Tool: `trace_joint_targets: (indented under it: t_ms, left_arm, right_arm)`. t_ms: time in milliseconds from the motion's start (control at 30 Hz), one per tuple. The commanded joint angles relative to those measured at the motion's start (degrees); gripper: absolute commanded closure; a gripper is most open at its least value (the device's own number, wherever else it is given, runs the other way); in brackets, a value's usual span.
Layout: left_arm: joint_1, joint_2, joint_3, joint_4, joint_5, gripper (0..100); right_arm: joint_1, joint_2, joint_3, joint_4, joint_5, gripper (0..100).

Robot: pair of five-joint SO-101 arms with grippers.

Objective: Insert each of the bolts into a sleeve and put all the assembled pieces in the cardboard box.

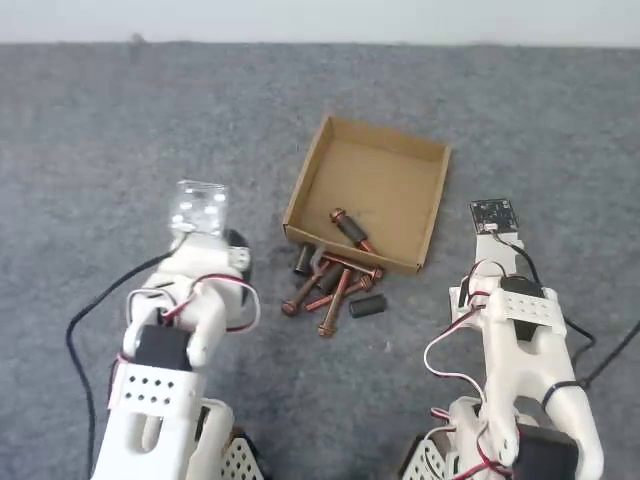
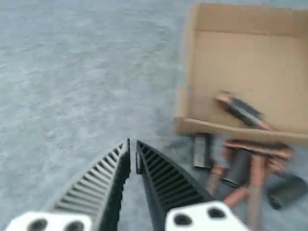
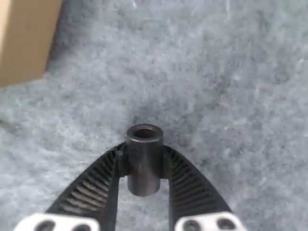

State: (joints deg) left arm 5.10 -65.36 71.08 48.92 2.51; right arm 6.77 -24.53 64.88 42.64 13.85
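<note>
The cardboard box (image 1: 432,205) lies open at mid table, with one bolt in a black sleeve (image 1: 350,228) inside near its front wall. Several copper bolts (image 1: 335,290) and loose black sleeves (image 1: 367,306) lie heaped on the carpet just in front of the box. My left gripper (image 2: 132,144) is shut and empty, hovering over bare carpet left of the heap (image 2: 240,168) and the box (image 2: 231,53). My right gripper (image 3: 143,153) is shut on a black sleeve (image 3: 143,168), held upright with its bore facing up, above carpet right of the box corner (image 3: 24,38).
Grey carpet covers the table. The left arm (image 1: 190,300) stands left of the heap and the right arm (image 1: 520,320) stands right of the box. Cables trail from both arms near the front edge.
</note>
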Motion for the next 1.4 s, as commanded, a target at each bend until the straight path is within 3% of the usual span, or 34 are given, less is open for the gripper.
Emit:
trace_joint_targets:
  t_ms: [0,333,533,800,967,1367]
  left_arm:
    - [7.30,0.62,-5.32,1.67,1.76,98]
    - [26.02,0.70,-2.86,0.09,8.79,87]
    - [26.64,0.70,3.82,-5.27,8.44,87]
    - [26.73,1.93,4.70,-6.68,8.35,87]
    - [26.99,13.27,2.33,-12.22,8.35,87]
    - [26.73,35.69,-5.23,-15.74,8.26,87]
  right_arm:
    - [0.66,-0.04,-3.52,-1.71,-0.53,99.3]
    - [0.84,-0.04,-3.52,-1.89,-0.53,99.3]
    - [0.57,-0.04,-3.52,-1.89,-0.53,99.3]
    - [0.57,-0.04,-3.60,-1.98,-0.53,99.3]
    - [0.57,-0.04,-3.60,-1.98,-0.53,99.3]
    - [0.57,-0.04,-3.60,-1.98,-0.53,99.3]
